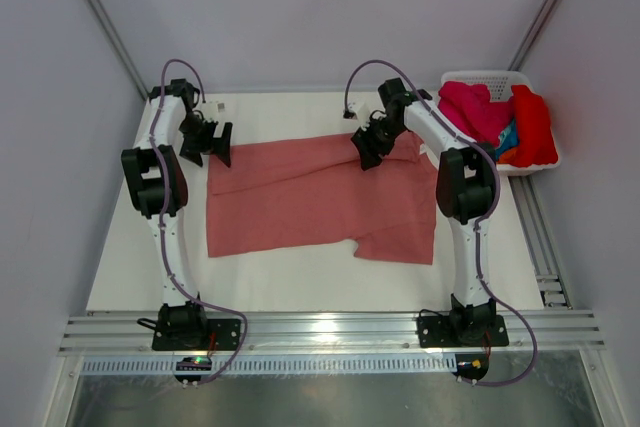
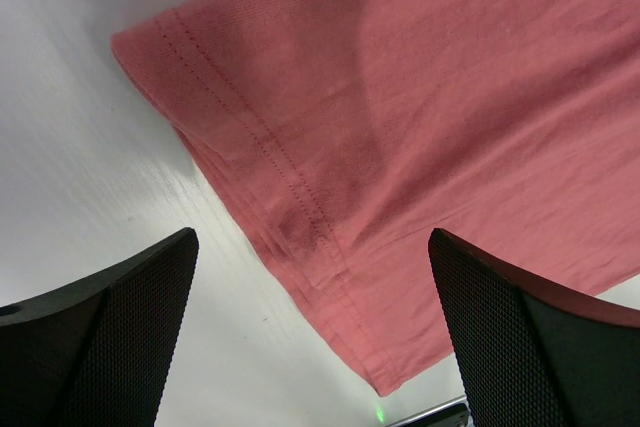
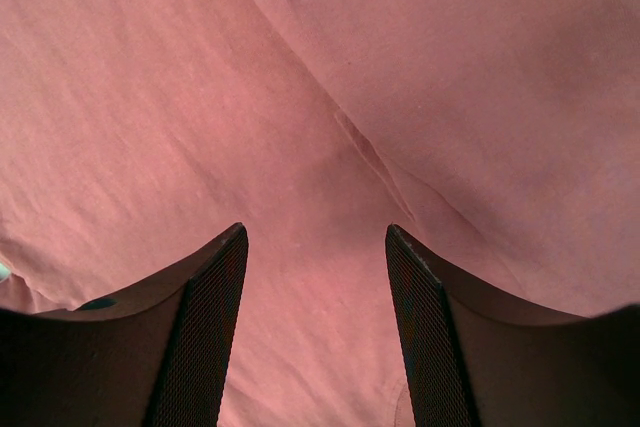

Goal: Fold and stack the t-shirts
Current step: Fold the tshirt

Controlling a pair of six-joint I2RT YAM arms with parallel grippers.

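Note:
A salmon t-shirt lies spread across the white table, its far part folded over so the hem shows doubled layers. My left gripper hovers over the shirt's far left corner, wide open, with one finger over bare table and the other finger over cloth. My right gripper hangs over the shirt's far edge, right of centre. It is open, with only flat cloth and a crease showing between the jaws. More t-shirts, magenta, red and blue, are heaped in the basket.
The white plastic basket stands at the table's back right corner. Bare table runs along the front of the shirt. An aluminium rail carries both arm bases at the near edge, and another rail borders the right side.

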